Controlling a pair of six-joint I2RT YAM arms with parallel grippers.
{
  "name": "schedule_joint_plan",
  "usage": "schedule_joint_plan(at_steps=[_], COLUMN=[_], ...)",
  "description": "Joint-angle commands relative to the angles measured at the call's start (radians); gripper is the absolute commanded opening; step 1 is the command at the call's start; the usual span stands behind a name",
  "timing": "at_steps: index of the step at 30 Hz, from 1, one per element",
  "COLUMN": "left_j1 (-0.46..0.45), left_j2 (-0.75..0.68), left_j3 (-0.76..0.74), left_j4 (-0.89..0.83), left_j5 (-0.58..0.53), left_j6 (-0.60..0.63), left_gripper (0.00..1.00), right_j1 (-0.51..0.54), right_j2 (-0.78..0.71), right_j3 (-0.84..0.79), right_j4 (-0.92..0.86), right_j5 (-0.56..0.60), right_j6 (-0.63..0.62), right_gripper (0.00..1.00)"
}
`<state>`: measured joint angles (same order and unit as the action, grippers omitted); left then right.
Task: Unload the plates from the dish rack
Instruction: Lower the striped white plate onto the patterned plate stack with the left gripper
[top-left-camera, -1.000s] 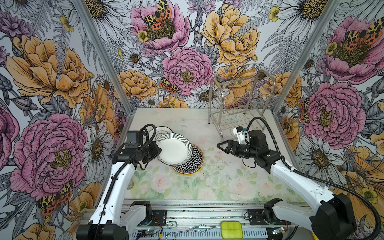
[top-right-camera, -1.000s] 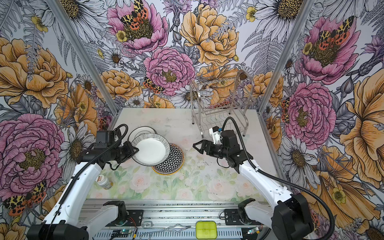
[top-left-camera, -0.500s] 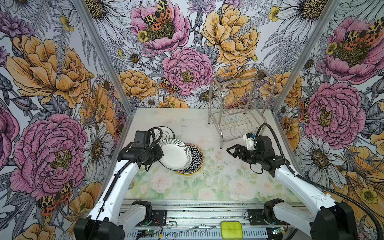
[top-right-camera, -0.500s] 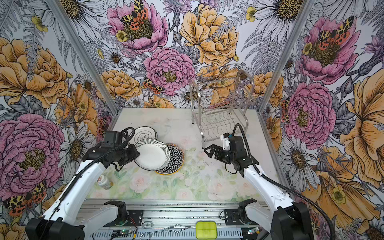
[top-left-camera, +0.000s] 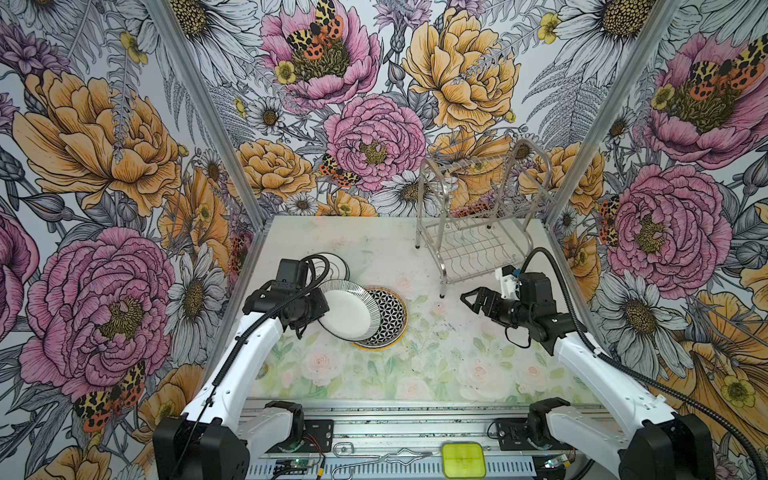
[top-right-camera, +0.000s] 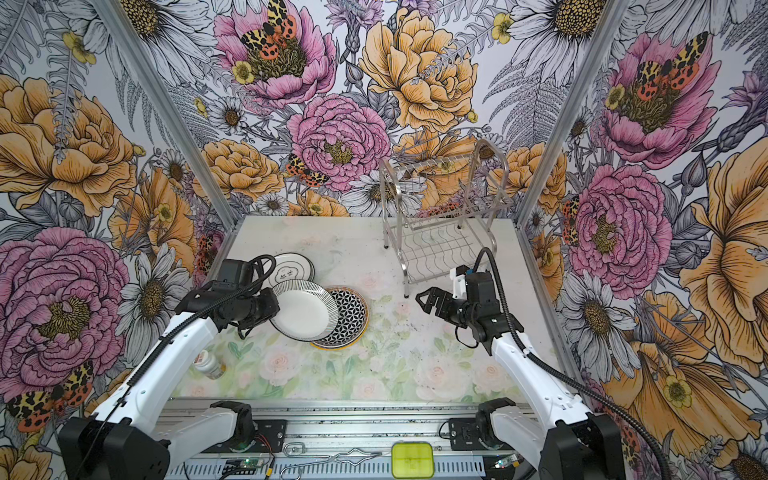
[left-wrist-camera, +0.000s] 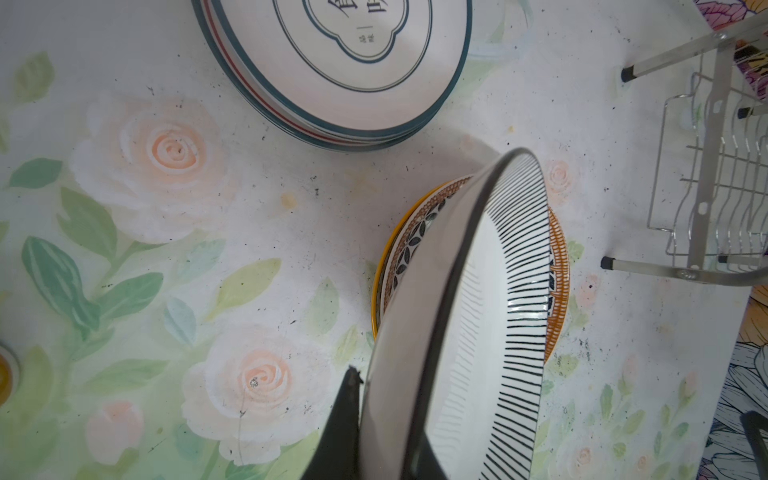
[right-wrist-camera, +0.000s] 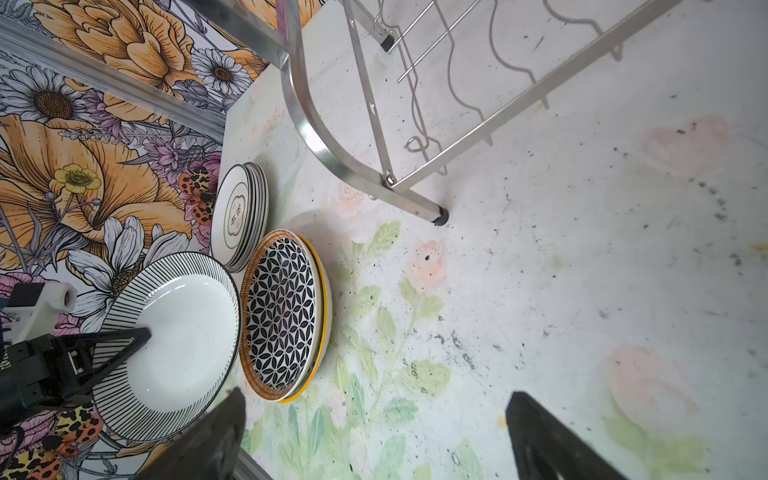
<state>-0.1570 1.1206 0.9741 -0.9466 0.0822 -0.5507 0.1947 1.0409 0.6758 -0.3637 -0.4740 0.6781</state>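
My left end effector (top-left-camera: 324, 309) is clamped on the striped-rim plate (top-left-camera: 353, 309), which is tilted over the lattice plate (top-left-camera: 392, 320) and sits lower than a second ago. My right end effector (top-left-camera: 468, 300), jaws wide apart and empty, has drawn back rightward. The held plate hides much of the lattice plate, and my wrist cuts off the white plates (top-left-camera: 337, 266). The dish rack (top-left-camera: 473, 249) stands far right on the worktop (top-left-camera: 374, 374).
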Motion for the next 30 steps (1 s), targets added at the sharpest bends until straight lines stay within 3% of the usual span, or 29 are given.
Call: schedule_joint_plan(at_steps=[1,30], left_j1=[-0.015,-0.081], left_j2=[0.005,0.108], left_j3=[0.012,-0.032], left_j4=[0.116,0.231], left_j5=[0.013,-0.033], left_j6=[-0.032,-0.060], left_gripper=[0.00,0.00], right_j1=[-0.008,-0.024], right_j2=[-0.007,-0.021], right_j3=[-0.006,-0.016], right_j4=[-0.001,-0.022], right_j5=[0.015,0.016], right_j6=[-0.022,-0.018], right_gripper=[0.99,0.99])
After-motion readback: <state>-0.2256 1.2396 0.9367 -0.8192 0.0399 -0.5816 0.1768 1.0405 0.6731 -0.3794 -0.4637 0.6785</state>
